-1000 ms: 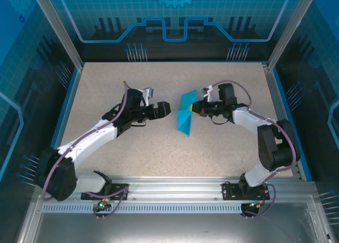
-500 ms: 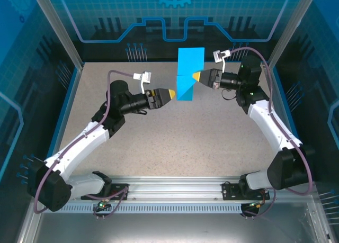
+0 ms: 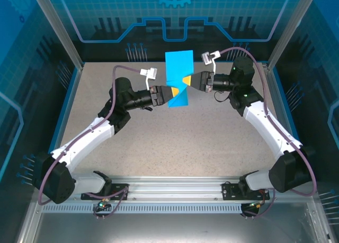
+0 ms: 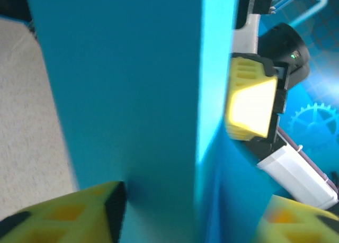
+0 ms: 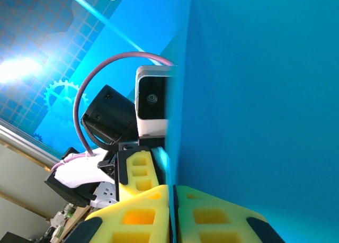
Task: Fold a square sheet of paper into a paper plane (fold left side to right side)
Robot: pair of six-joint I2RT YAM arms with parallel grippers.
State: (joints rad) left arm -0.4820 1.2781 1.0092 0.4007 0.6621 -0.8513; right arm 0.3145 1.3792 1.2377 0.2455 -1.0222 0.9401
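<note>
Two arms reach in over the speckled table point(image 3: 159, 147) and meet above its far middle, the left arm point(image 3: 100, 129) from the left and the right arm point(image 3: 265, 121) from the right. Between them the square sheet of paper point(image 3: 178, 65) is up in the air, clear of the tabletop and roughly upright. It shows a bright upper panel and a darker lower part, so it looks part-folded, and a long straight crease edge shows in the left wrist view.

The right gripper point(image 3: 186, 81) has it: in the right wrist view its yellow pads point(image 5: 212, 216) press flat together with the paper edge nipped in the seam. The left gripper point(image 3: 168, 93) sits at the sheet's lower left part, jaws partly apart. Its pads point(image 4: 63, 216) stand one on each side of the paper with a clear gap between them, so no pinch yet as far as I can see.

Step, my read: a mid-air regrip – the second claw takes a hold so both can carry the left side over to the right. No plane shape is formed; early-to-middle of the task. The next move calls for the left jaws to close on the paper near its edge without crumpling it, while the right holds steady. Then both must travel together so the sheet neither tears nor sags – and get it down flat for creasing.
</note>
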